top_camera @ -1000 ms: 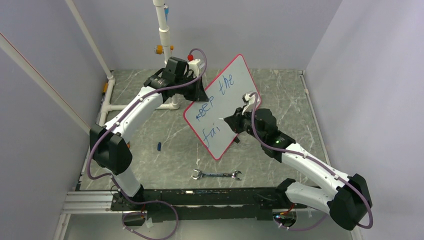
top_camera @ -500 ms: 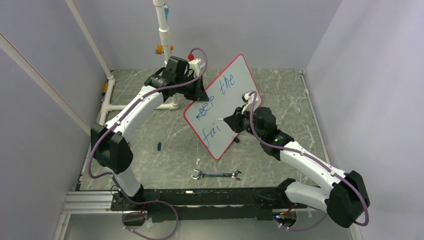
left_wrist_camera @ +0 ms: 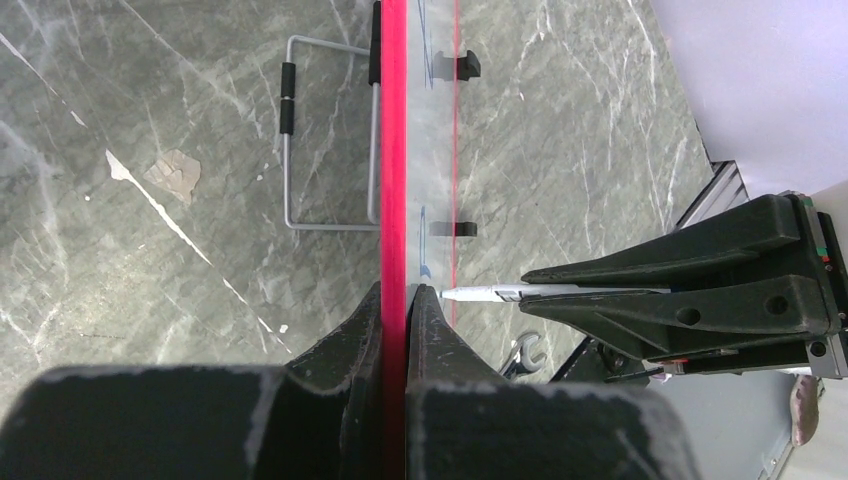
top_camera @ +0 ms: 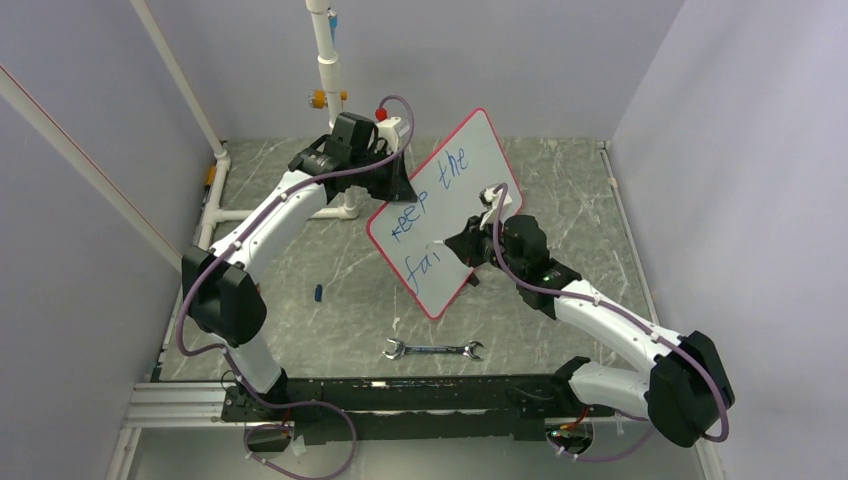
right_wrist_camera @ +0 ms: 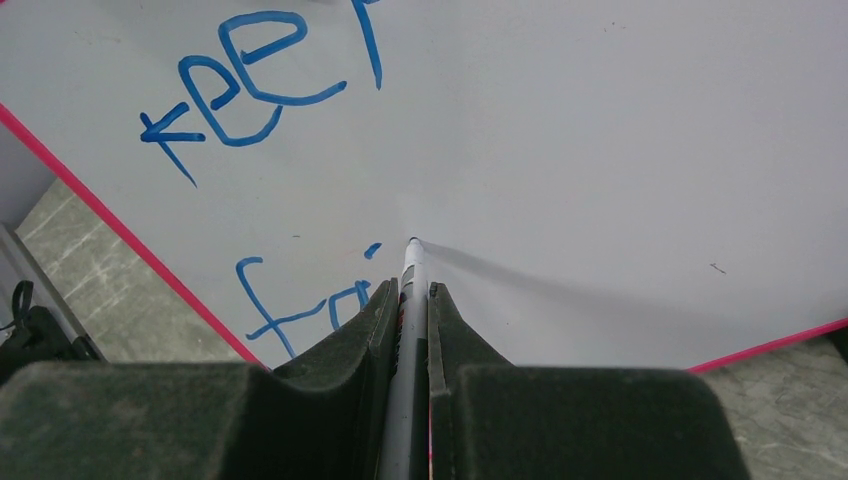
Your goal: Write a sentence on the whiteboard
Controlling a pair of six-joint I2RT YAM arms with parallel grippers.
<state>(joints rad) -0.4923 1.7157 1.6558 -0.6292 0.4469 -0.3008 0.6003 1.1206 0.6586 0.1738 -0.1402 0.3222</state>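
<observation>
The whiteboard (top_camera: 462, 190), white with a red-pink rim, stands tilted above the table. My left gripper (top_camera: 398, 185) is shut on its upper left edge; the rim (left_wrist_camera: 394, 150) runs between the jaws in the left wrist view. The sentence (top_camera: 430, 205) in blue reads "keep the" and below "fai". My right gripper (top_camera: 458, 243) is shut on a white marker (right_wrist_camera: 410, 290). Its tip touches the board (right_wrist_camera: 600, 150) just right of the "fai" (right_wrist_camera: 300, 300). The marker (left_wrist_camera: 490, 294) also shows in the left wrist view, touching the board face.
A metal wrench (top_camera: 432, 350) lies on the marble table in front of the board. A small blue cap (top_camera: 318, 292) lies to the left. A white pipe frame (top_camera: 327, 60) stands at the back left. A wire stand (left_wrist_camera: 300, 150) lies under the board.
My right gripper has moved slightly down along the board with the marker. The board and left arm have stayed still. The writing looks unchanged.
</observation>
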